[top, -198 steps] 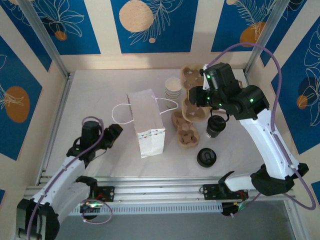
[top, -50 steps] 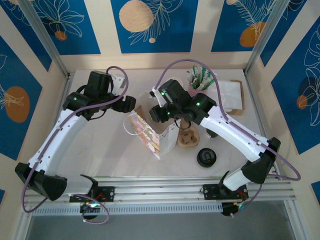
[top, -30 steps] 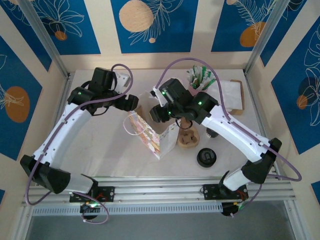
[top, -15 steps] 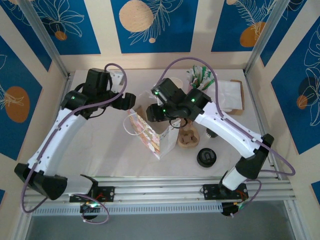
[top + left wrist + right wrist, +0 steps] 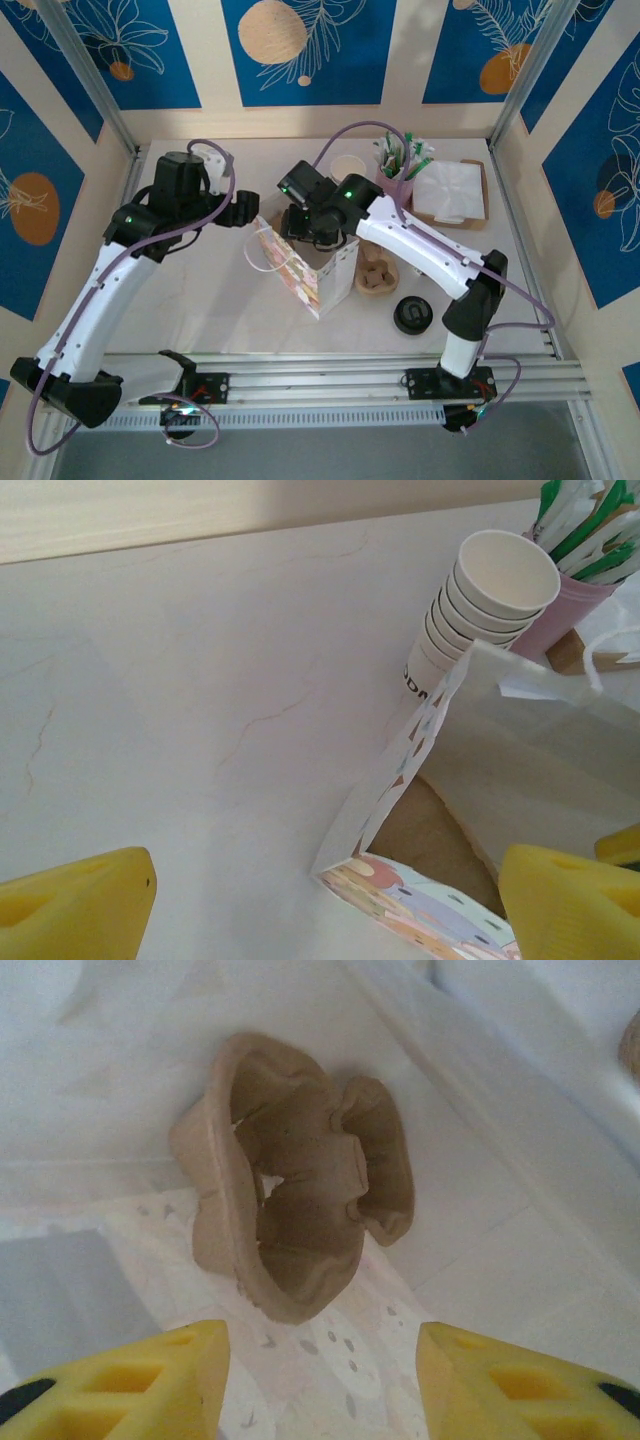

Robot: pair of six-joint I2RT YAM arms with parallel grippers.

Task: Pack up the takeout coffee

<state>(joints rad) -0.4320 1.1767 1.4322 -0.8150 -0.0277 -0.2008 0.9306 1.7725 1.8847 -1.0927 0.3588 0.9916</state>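
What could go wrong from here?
The cup carrier looks tilted inside the paper bag; a cup set into it may tip.
Both jaws stand open, so nothing steadies the bag; a nudge could fold or topple it.
The stacked cups sit right beside the bag and could be knocked.

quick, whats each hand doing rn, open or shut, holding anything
Left hand: open wide, empty, at the mouth of the white paper bag.
Right hand: open, empty, pointed at the brown moulded-pulp cup carrier.

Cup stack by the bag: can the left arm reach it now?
Probably yes: the left gripper is open and bare table leads to the cup stack, though the paper bag crowds that path.
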